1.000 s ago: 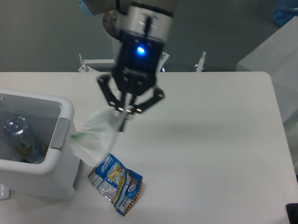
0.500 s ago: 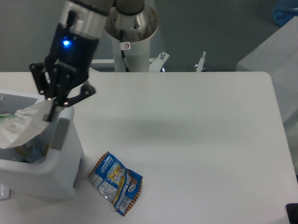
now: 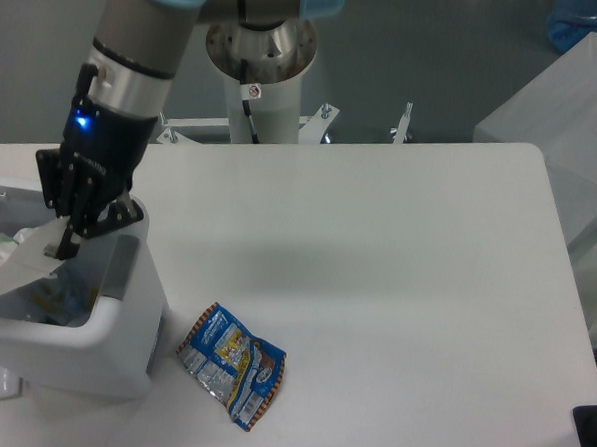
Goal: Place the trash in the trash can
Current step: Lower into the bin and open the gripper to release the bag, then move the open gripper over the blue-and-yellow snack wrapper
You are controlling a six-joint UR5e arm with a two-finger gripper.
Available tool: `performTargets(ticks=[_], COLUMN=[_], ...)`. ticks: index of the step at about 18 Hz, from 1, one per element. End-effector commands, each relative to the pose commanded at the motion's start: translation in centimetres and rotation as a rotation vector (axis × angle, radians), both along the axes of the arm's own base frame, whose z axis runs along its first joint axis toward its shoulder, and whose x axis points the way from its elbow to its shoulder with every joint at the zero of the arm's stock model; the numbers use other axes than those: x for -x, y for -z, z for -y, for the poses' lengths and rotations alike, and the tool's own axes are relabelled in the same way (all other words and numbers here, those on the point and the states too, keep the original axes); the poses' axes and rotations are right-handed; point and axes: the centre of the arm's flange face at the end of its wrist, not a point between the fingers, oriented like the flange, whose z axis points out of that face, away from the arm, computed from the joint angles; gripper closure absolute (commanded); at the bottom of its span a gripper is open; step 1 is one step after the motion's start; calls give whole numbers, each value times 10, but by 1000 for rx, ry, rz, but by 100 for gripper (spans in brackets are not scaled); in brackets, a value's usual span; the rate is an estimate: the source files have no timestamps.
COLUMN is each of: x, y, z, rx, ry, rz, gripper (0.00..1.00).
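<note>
Over the trash can point(image 3: 121, 359), your claw point(image 3: 65, 243) is pinched shut on the clear wrapper point(image 3: 11, 269), which hangs from its tips toward seven o'clock, above the bin's opening. You look to be at the drop step for this first piece: next comes opening the claw so the wrapper falls inside. After that, the snack bag point(image 3: 233, 364) lies flat on the table point(image 3: 395, 289), toward four o'clock of the claw, beside the bin's right wall.
</note>
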Motion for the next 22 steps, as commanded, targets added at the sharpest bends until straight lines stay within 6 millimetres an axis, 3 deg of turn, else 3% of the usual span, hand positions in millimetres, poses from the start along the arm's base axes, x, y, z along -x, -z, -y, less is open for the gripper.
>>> performTargets(ticks=[3,5,10,12,13,16,18,22], x=[-2,-2,-5,2,15,86,115,147], y=[2,-5,-23,-31,-31,-27,-18,42], z=[-1,0,4,4,7,37,48,59], rx=[4,-5,-29,-30,-25,-16,-1,93], ry=[-5,-8,-25,-97,-150,-355,-463,-565], rz=[9,5,8,52,82,164,227,319], gripper=[49,32,27,25,24,10,4,2])
